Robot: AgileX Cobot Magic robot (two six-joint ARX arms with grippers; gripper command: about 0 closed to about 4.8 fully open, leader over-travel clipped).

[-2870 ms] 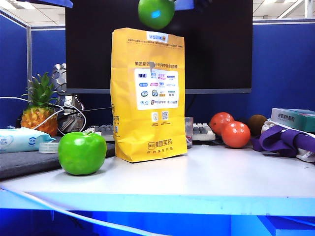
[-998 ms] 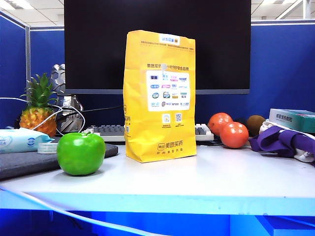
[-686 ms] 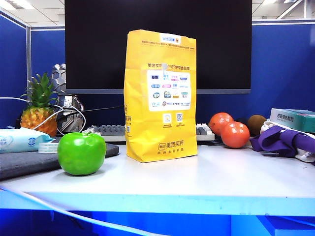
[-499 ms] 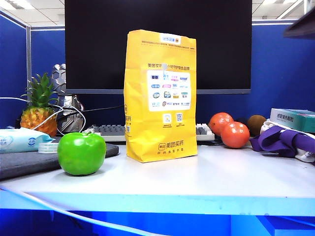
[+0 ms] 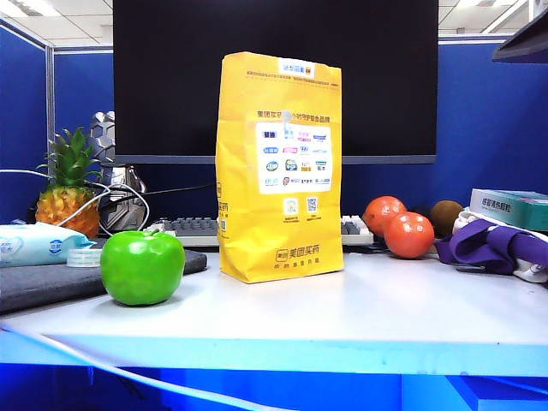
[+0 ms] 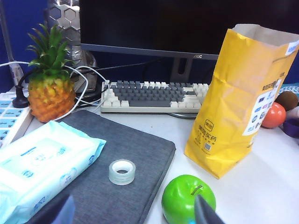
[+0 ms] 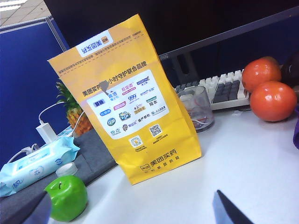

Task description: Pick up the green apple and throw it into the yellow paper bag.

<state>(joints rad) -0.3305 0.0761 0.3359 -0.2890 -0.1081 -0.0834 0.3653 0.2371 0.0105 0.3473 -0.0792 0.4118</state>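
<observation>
The yellow paper bag (image 5: 278, 171) stands upright mid-table, its top open (image 6: 233, 102), its printed white panel facing the right wrist camera (image 7: 131, 107). The green apple is out of view; the bag's inside cannot be seen. My left gripper (image 6: 134, 215) hangs open above the grey pad, near the front left of the bag. My right gripper (image 7: 131, 217) is open too, above bare tabletop in front of the bag. Neither holds anything. A dark piece of the right arm (image 5: 522, 38) shows at the upper right of the exterior view.
A second apple, plain glossy green (image 5: 142, 267) (image 6: 180, 200), sits left of the bag by the grey pad (image 6: 140, 154). Tape roll (image 6: 122, 171), wipes pack (image 5: 38, 242), pineapple (image 5: 68, 193), keyboard (image 6: 154, 95), a glass (image 7: 196, 107), red-orange fruits (image 5: 408, 234) and purple cloth (image 5: 497, 244) surround it.
The apple that hung above the bag's mouth is gone from view, and the bag has shifted a little to the right. A dark arm part has come in at the upper right.
</observation>
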